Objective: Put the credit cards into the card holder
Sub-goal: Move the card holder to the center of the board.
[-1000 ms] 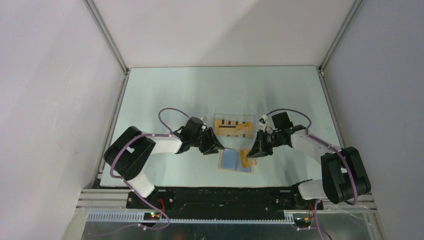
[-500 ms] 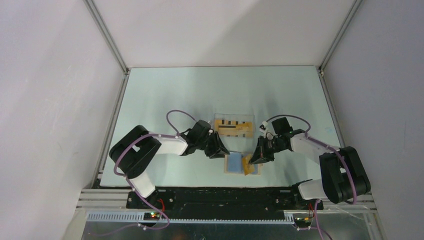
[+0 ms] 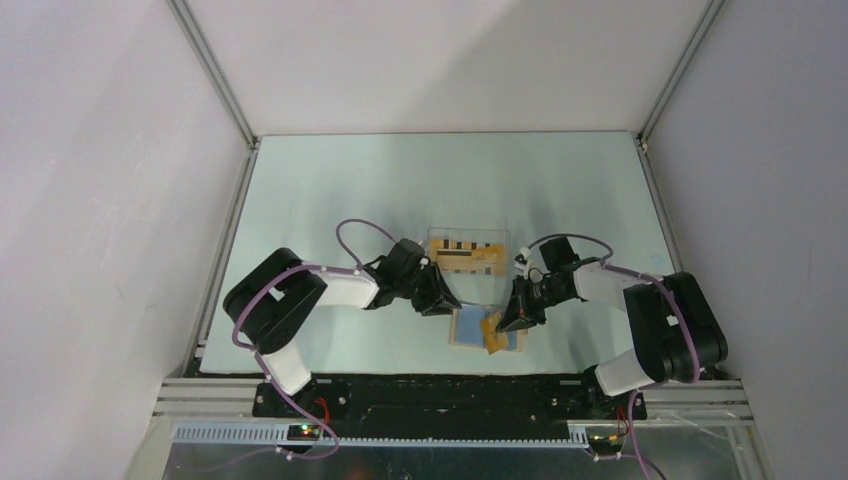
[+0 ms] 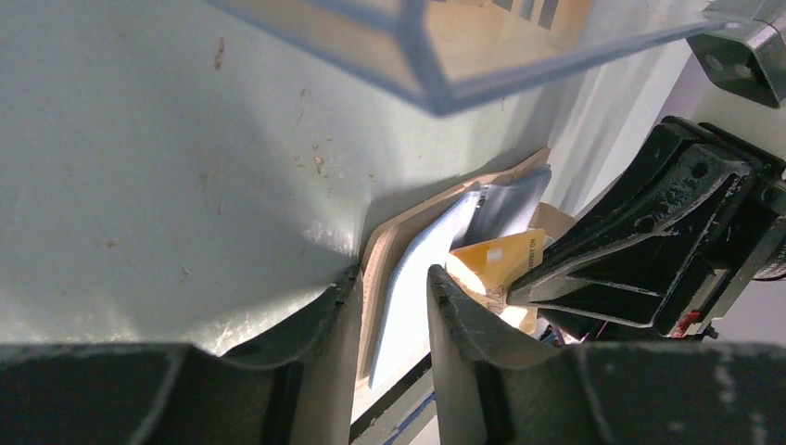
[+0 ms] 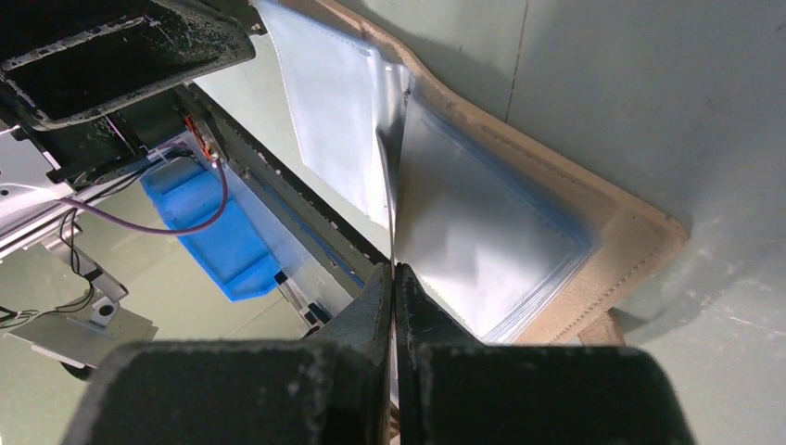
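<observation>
Bench (image 3: 340,190) of pale green, seen from above. Left of the card holder (image 3: 469,326), the left tool (image 3: 443,302) is narrow, jaws astride the holder's left edge; whether they pinch it cannot be told. The card holder lies open, tan-rimmed, light blue panels up. Behind it, a clear tray (image 3: 467,236) holds dark-striped credit cards (image 3: 465,256). On its right, the right tool (image 3: 506,322) is clamped on an orange-yellow credit card (image 3: 491,333) tilted over the blue panels.

From high behind the near edge, looks far down over the whole table (image 3: 330,200). From each wrist, peers low and close, facing the other across the card holder (image 4: 403,287), shared by all three.
</observation>
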You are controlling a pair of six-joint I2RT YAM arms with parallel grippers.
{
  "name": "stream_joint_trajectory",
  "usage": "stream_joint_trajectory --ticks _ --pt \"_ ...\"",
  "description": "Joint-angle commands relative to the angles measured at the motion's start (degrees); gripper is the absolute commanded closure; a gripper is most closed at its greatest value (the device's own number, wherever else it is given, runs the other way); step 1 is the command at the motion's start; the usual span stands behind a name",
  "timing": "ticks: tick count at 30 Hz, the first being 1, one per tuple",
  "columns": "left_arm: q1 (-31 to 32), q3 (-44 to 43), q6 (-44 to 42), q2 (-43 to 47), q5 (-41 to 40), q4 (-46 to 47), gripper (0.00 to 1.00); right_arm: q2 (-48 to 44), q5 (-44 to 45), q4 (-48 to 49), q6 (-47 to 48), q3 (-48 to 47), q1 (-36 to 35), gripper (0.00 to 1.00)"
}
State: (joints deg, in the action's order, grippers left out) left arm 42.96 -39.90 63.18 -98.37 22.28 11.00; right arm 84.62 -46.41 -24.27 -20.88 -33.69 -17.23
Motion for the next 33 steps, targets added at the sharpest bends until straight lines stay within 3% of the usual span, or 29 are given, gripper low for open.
stream_joint_trajectory --ticks 1,9,23,33 --pt "0.4 -1.0 -0.1 -1.3 -0.8 -1.6 0.63 1.3 0.2 2.2 1.2 -0.2 0.2 1.0" --pt "0.7 -2.1 -1.1 -2.2 -0.4 -2.2 0.73 2.2 1.4 4.4 1.8 -1.3 0.1 1.0" --pt "0.6 -2.5 -1.3 -2.8 0.0 -2.8 0.82 1.6 -10.2 8.4 3.9 -1.5 0.1 1.0" --pt "0.6 -2.5 -1.4 -3.2 0.2 -2.7 0.84 2.5 -4.6 6.3 4.3 -1.3 0.6 1.0"
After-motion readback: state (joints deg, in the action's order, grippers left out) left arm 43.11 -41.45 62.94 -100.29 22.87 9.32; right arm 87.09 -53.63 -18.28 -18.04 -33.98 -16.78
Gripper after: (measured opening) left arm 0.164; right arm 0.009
